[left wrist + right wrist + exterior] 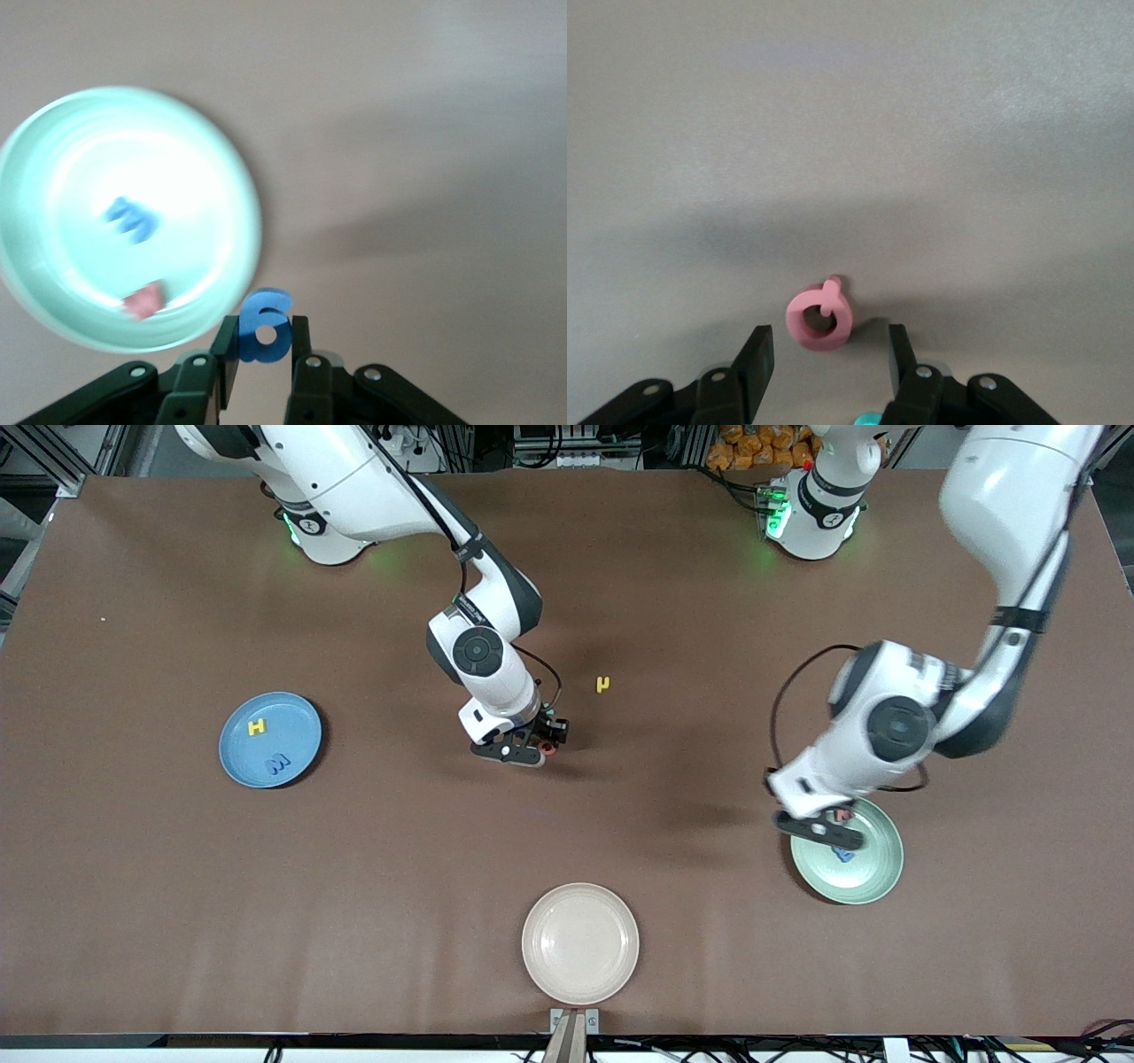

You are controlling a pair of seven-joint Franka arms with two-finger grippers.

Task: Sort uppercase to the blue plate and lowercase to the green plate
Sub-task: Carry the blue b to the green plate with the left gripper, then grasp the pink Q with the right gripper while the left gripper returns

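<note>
My left gripper (264, 343) is clenched on the blue g (266, 323), which stands upright between the fingers. In the front view this gripper (819, 828) hangs over the upper rim of the green plate (873, 881), low in the frame toward the left arm's end of the table. From the left wrist view I see the g just outside the plate's rim (239, 190). Two letters lie in the plate: a blue one (131, 220) near the middle and a red letter (144, 299) by the rim.

My right gripper (540, 748) sits low over the bare table at mid-frame. Its fingers (755, 352) are spread, one on each side of the red Q (821, 319), and neither touches it. The Q lies flat on the table. A bit of teal (868, 418) peeks out at the bottom edge of the right wrist view; I cannot tell what it is.

The blue plate (235, 757), at mid-height toward the right arm's end, holds the yellow H (257, 726) and the blue W (278, 763). The tiny yellow letter (602, 684) lies alone on the table, just above the right gripper in the frame. The beige plate (580, 943) is at bottom centre.
</note>
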